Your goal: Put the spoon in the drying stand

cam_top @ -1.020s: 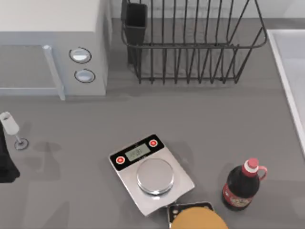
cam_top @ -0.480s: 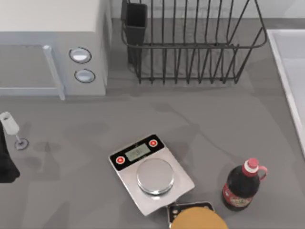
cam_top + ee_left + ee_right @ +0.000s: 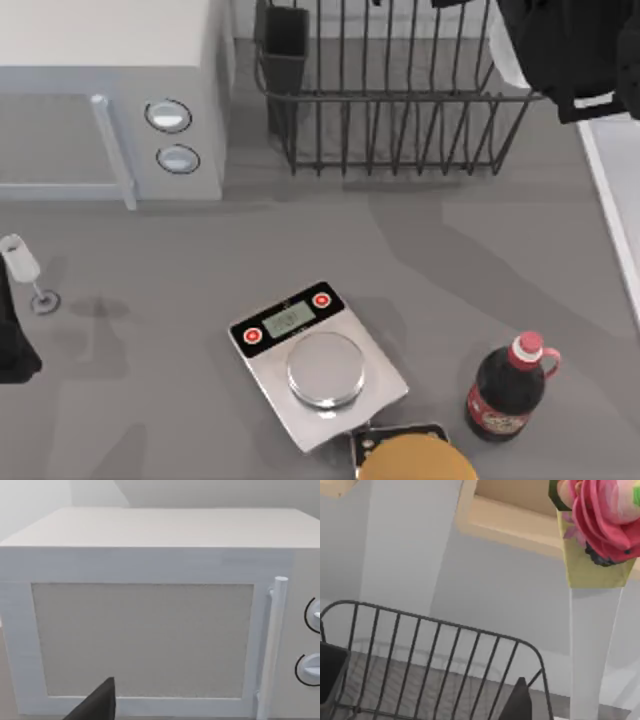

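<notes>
Right arm (image 3: pixel 575 50) above the right end of the rack (image 3: pixel 400 100), black bulk overlapping its rim; jaw state impossible to tell, nothing seen held. One dark fingertip (image 3: pixel 517 702) just inside the rack's bars. Cutlery cup (image 3: pixel 285 45) at the rack's left corner. Left arm (image 3: pixel 15 340) parked well left of the rack, facing the microwave (image 3: pixel 110 100). Spoon not made out.
</notes>
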`<state>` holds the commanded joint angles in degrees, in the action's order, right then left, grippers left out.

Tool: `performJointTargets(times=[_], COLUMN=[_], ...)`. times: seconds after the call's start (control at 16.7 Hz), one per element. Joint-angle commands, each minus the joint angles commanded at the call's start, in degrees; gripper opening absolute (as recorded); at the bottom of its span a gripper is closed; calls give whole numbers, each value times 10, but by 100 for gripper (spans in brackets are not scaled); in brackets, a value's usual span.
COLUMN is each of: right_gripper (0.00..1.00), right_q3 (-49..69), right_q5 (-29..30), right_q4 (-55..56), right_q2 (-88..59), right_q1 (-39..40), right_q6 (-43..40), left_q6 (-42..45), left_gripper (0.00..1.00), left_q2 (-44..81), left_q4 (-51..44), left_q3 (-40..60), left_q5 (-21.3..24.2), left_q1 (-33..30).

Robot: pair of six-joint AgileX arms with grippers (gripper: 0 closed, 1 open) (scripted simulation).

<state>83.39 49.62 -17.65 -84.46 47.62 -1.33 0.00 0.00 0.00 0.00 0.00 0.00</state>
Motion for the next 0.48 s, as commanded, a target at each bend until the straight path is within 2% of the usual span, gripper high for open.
performJointTargets(times=[0.24,0.48], right_gripper=[0,0], right_q3=[-7,-10], right_q5=[84,112], right_q4=[122,163], right_q2=[14,19], right_q1=[88,118], right_q6=[26,31], left_q6=[0,0], left_gripper=[100,100], left_q2=[0,0], left_q4=[0,0], left_q3=[0,0], left_q5=[0,0], left_q1=[0,0])
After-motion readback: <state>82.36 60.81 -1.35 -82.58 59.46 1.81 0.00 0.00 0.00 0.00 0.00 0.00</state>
